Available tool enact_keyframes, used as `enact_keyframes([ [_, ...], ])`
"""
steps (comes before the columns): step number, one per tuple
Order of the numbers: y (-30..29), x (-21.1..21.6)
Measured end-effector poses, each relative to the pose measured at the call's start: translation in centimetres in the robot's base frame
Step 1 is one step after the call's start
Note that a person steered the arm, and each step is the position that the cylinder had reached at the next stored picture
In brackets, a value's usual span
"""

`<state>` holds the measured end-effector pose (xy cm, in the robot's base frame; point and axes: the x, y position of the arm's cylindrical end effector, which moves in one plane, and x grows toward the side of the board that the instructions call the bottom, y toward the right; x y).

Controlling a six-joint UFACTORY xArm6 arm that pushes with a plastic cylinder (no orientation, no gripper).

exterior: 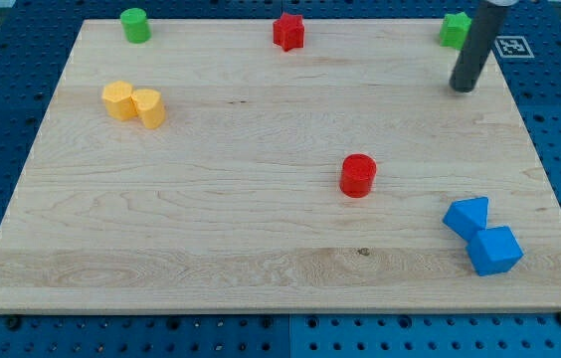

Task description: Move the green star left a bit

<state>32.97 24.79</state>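
Observation:
The green star [453, 29] sits at the view's top right corner of the wooden board [261, 229], partly hidden behind my dark rod. My tip [463, 88] rests on the board just below the star and slightly to its right, apart from it. No other block is near the tip.
A green cylinder [135, 25] is at the top left and a red star [287, 31] at the top middle. A yellow hexagon block [118, 100] touches a yellow heart block at the left. A red cylinder [357, 175] is right of centre. Two blue blocks [467, 216] [494, 251] touch at the bottom right.

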Motion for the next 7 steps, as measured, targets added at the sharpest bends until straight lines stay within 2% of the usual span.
enact_keyframes([
  [2,3.1,-5.5],
  [3,5.6,-5.9],
  [4,7.7,-8.7],
  [6,5.5,-12.8],
  [7,4.9,-11.0],
])
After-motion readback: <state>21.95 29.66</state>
